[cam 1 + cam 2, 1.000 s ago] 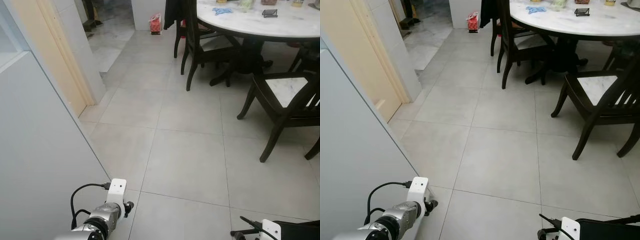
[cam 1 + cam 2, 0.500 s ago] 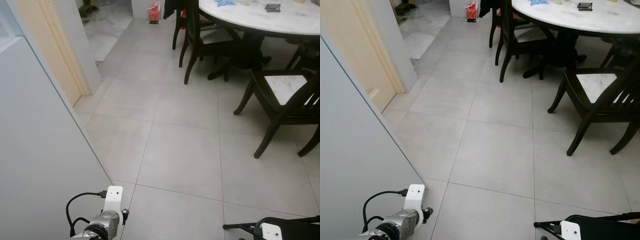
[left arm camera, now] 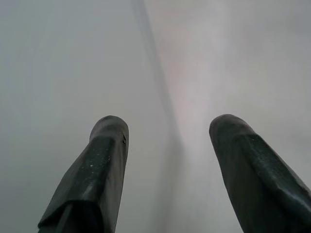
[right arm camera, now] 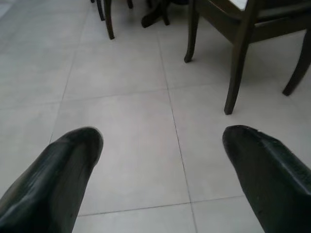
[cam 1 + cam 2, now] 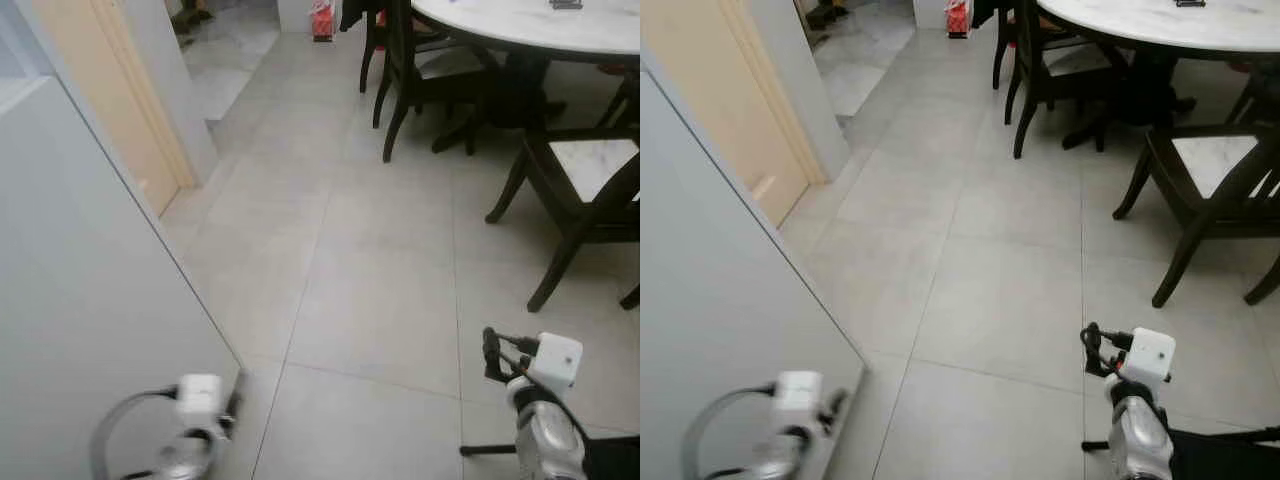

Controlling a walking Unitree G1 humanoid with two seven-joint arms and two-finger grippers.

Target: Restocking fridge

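1. Two arms show in the left eye view. The right claw point(image 5: 492, 345) has risen from the bottom edge to above the floor point(image 5: 380, 300), while the left wrist has also risen and blurred beside the grey door panel point(image 5: 80, 300). The whole view has shifted too, so the robot is probably on the move; restocking has not yet begun.
2. Right eye view: one round tabletop point(image 5: 1160, 25), three dark chairs around it, one red bag point(image 5: 958, 17) far off. No groceries can be seen.
3. Left wrist view: the left claw point(image 3: 167, 131) is spread, empty, facing the blurred grey panel.
4. Right wrist view: the right claw point(image 4: 163, 141) is spread wide, holding nothing, above the tiles near a chair point(image 4: 243, 43).
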